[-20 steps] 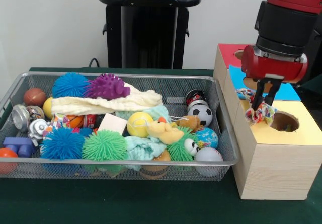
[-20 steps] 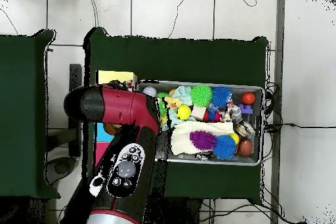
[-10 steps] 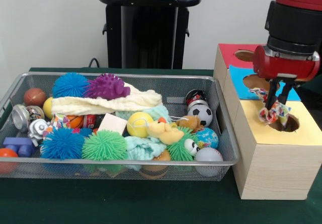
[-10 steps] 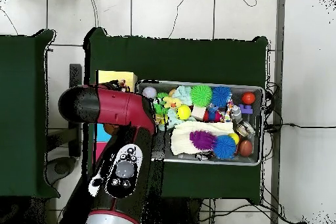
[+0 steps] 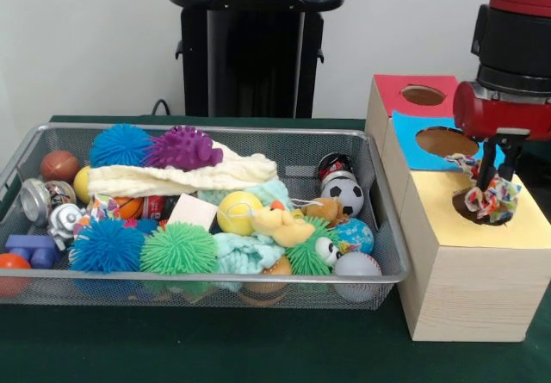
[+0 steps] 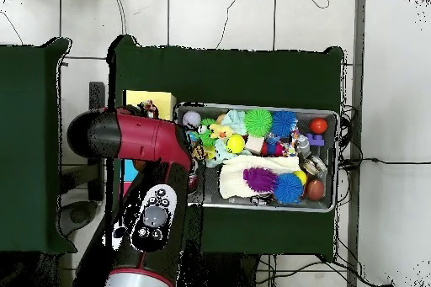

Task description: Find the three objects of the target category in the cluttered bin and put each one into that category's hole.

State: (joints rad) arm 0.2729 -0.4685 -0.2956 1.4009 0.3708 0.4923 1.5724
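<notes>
Hanging over the yellow-topped hole (image 5: 484,209), the gripper (image 5: 492,176) pinches a multicoloured rope toy (image 5: 489,200) at the right of the front view, its jaws narrowed on the knot. The toy's frayed lower end sits at the hole's mouth on the near section of the wooden sorting box (image 5: 469,288); a blue-topped hole (image 5: 446,142) and a red-topped hole (image 5: 424,95) lie farther back. To the left, the wire bin (image 5: 172,285) is heaped with spiky balls, a soccer ball (image 5: 347,196) and cloth.

From overhead, the red arm (image 6: 135,136) covers much of the box, leaving much of the yellow top and slivers of the blue and red tops showing beside the bin (image 6: 328,204); the claw itself is hidden there.

One likely hazard: loose strands could drape over the rim or cling to the fingers on release, leaving the toy hung up rather than dropped through.
</notes>
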